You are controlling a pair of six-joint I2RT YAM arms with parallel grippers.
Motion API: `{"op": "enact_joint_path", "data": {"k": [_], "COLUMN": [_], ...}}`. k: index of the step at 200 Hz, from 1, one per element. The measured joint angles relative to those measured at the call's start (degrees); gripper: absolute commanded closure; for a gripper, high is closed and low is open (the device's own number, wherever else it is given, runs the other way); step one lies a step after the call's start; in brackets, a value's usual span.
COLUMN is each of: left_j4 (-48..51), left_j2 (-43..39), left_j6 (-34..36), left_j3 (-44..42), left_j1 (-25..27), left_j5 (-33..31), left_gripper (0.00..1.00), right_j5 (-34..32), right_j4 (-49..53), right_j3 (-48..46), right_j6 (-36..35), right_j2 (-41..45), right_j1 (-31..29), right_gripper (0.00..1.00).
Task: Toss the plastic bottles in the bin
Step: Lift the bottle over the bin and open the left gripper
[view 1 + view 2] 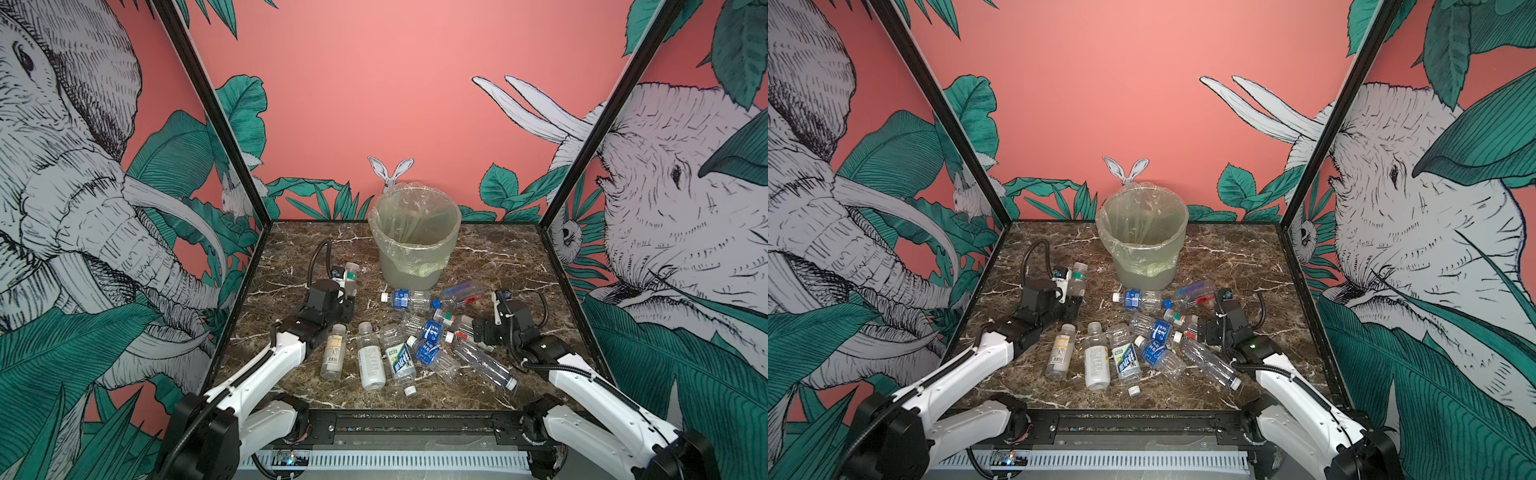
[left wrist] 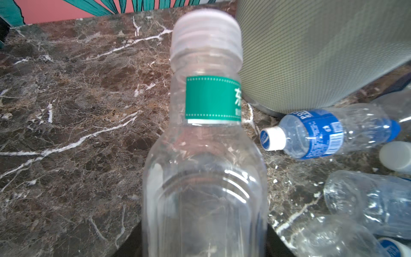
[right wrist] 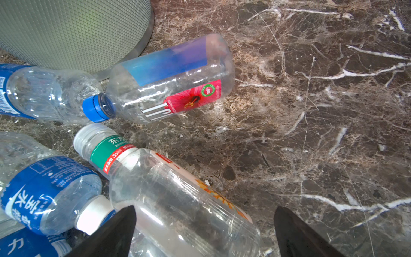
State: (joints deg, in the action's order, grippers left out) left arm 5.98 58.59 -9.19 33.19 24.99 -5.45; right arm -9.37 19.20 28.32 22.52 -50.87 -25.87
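Left of the bin (image 1: 399, 274) in a top view, the left gripper (image 1: 348, 291) clamps a green-labelled bottle (image 1: 352, 276); the right gripper (image 3: 204, 210) gapes wide, empty, above scattered bottles (image 1: 428, 332).

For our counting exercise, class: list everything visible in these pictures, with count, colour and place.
Brown marbled table: one, under everything.
Printed walls: three, pink, with leaves and elephants, around the table.
Round grey-green plastic bin: one, lined with a clear yellowish bag, back middle of the table.
Plastic bottles lying down: about nine, clear or white with blue, green or red labels, on the table before the bin.
Clear plastic bottle with green neck label: one, held left of the bin.
Left gripper: one, black, shut on the green-labelled bottle.
Right gripper: one, black, open, by a lying bottle with a green-and-red neck band.
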Motion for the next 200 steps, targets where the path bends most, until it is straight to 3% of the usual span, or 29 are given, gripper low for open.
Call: {"op": "enact_joint_path", "data": {"k": [54, 98, 159, 200], "left_j4": [-0.9, -1.2, -3.0, -4.0], "left_j2": [-13.8, -17.7, -10.3, 4.8], "left_j6": [-0.7, -0.9, -1.3, -1.1], "left_j3": [-4.0, -2.1, 14.8, 31.7], "left_j1": [0.0, 0.0, 0.1, 2.1], "left_j5": [3.9, 6.3, 10.6, 13.2], "left_gripper": [0.54, 0.55, 0.55, 0.56], "right_j5": [0.1, 0.2, 0.2, 0.1], "right_j4": [-0.1, -0.1, -0.2, -0.2], "right_j3": [0.0, 0.0, -0.8, -1.0], "right_j6": [0.0, 0.0, 0.0, 0.0], "right_j2": [0.2, 0.6, 2.4, 2.6], "right_j1": [0.0, 0.0, 0.0, 0.0], "right_gripper": [0.01, 0.01, 0.01, 0.01]}}
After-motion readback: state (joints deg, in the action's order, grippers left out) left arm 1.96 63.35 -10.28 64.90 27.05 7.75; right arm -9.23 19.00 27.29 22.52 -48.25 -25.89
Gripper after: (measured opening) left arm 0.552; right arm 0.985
